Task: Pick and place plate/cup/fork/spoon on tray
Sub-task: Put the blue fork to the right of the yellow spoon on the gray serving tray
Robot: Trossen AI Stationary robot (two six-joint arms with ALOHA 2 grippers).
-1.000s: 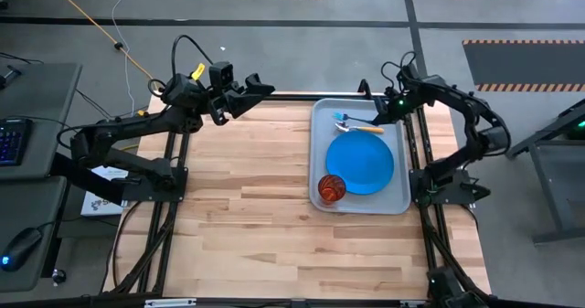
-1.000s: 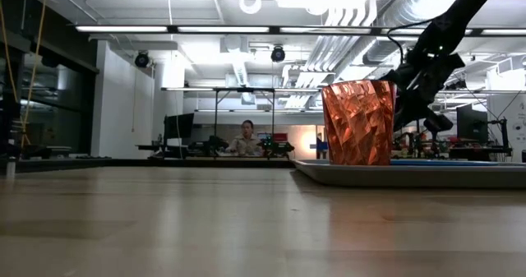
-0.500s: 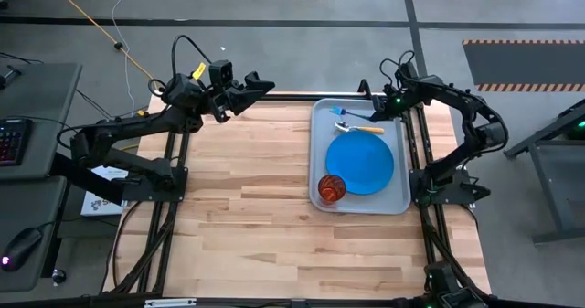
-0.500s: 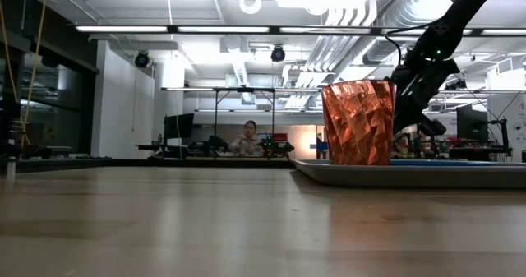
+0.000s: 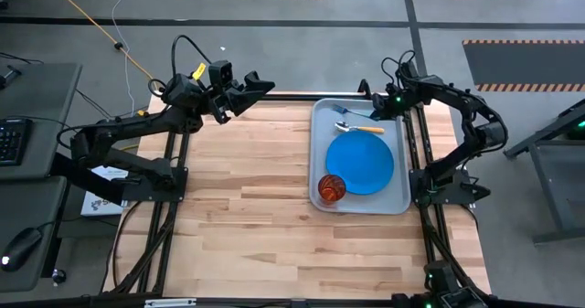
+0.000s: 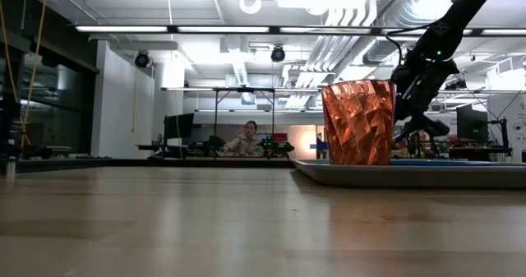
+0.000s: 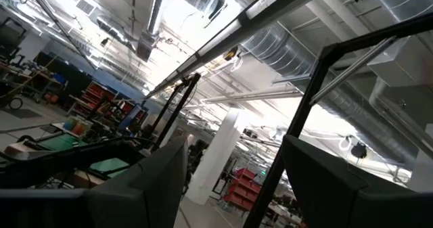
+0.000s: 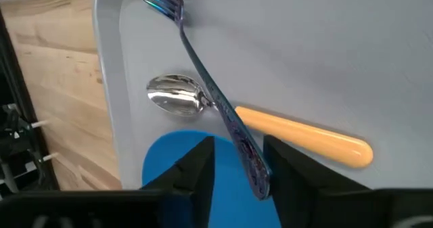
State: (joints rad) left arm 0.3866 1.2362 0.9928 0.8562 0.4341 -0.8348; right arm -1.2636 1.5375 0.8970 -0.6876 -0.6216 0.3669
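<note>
The fork [image 8: 215, 98] lies on the tray [image 5: 398, 203], up at the tray's 12 o'clock end, and it is slanted just beyond the spoon [image 8: 257, 123], clear of it. The spoon has a shiny silver bowl and an orange handle. The blue plate [image 5: 360, 162] sits flat in the middle of the tray, just below the fork and spoon. The red-orange cup [image 5: 332, 189] stands upright at about 7 o'clock from the plate, touching or almost touching the plate's edge. The tray sits on the right side of the wooden table [image 5: 247, 217]. The right gripper [image 8: 237, 170] is right over the fork's handle end, at the tray's 1 o'clock corner, and its fingers are a little apart with the handle between them, not squeezing it. The left gripper [image 5: 259, 86] waits far away at the table's 11 o'clock edge, spread wide and holding nothing.
</note>
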